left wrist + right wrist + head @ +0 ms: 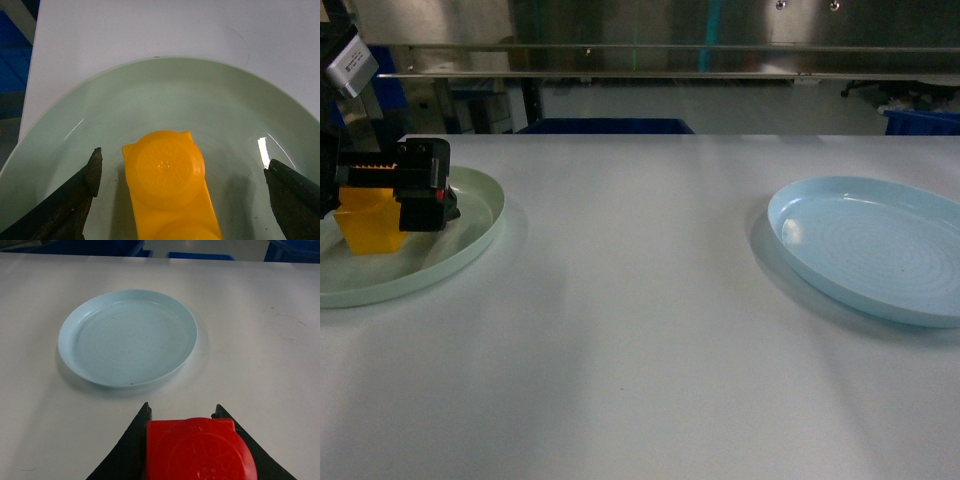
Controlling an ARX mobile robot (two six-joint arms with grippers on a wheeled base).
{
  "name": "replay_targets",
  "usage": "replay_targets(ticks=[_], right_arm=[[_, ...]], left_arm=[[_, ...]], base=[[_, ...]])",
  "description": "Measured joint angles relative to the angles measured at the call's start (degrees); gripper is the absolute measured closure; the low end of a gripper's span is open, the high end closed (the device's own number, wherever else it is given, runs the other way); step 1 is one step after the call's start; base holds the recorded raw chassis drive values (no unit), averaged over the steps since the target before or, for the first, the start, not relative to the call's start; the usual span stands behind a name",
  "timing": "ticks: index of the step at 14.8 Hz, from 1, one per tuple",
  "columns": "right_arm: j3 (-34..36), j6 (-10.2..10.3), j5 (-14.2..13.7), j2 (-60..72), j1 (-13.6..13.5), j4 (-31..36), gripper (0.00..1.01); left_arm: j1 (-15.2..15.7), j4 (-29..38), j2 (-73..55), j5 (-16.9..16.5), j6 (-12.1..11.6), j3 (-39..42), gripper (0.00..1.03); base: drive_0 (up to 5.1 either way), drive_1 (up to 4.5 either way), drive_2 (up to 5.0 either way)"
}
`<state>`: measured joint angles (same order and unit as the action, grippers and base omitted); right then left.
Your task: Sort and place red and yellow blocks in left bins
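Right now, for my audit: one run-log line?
left gripper: open astride glossy yellow plastic brick | pale green round plate | right gripper: shut on red plastic brick

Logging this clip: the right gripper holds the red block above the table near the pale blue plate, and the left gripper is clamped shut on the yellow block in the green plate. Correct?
Not quite. The left wrist view shows the left gripper open, its fingers standing apart from the yellow block in the green plate. The rest holds.

A plain white table (640, 330) holds two round plates. A pale blue plate (875, 245) rests at its right side; well left of it sits a pale green plate (470, 235).
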<state>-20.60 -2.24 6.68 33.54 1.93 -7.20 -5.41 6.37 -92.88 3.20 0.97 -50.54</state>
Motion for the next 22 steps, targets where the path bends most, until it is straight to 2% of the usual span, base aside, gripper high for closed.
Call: replay_targets(ticks=[1,8,10,14,16,17,20,22], right_arm=[[0.00,0.00,0.00,0.00,0.00,0.00,0.72],[0.00,-0.22,0.00,0.00,0.00,0.02,0.72],[0.00,-0.22,0.00,0.00,0.00,0.00,0.72],[0.00,-0.22,0.00,0.00,0.00,0.00,0.72],[0.00,-0.22,0.00,0.00,0.00,-0.02,0.72],[0.00,-0.22,0.00,0.00,0.00,0.00,0.72],[0.00,-0.22,0.00,0.00,0.00,0.00,0.72],[0.00,-0.22,0.00,-0.02,0.00,0.00,0.72]], left_arm=[[0.02,0.48,-0.15,0.70,-0.42,0.00,0.07],[0.63,-1.29,-0.61,1.51,-0.28,0.00,0.72],[1.16,-0.02,-0.61,0.79,0.04,0.00,0.75],[2.95,7.17,4.24,-2.12,0.04,-0.81,0.76],[4.59,9.35,9.42,-5.38,-0.15,-3.34,0.76],[5.86,8.15,12.81,-8.20,-0.42,-3.58,0.76],[10.29,9.53,22.12,-15.45,-2.25,2.03,0.76],[13.46,8.04,28.52,-18.84,-3.72,6.54,0.76]], base=[[0.0,0.00,0.0],[0.0,0.00,0.0],[0.0,0.00,0.0],[0.0,0.00,0.0],[0.0,0.00,0.0],[0.0,0.00,0.0],[0.0,0.00,0.0],[0.0,0.00,0.0]])
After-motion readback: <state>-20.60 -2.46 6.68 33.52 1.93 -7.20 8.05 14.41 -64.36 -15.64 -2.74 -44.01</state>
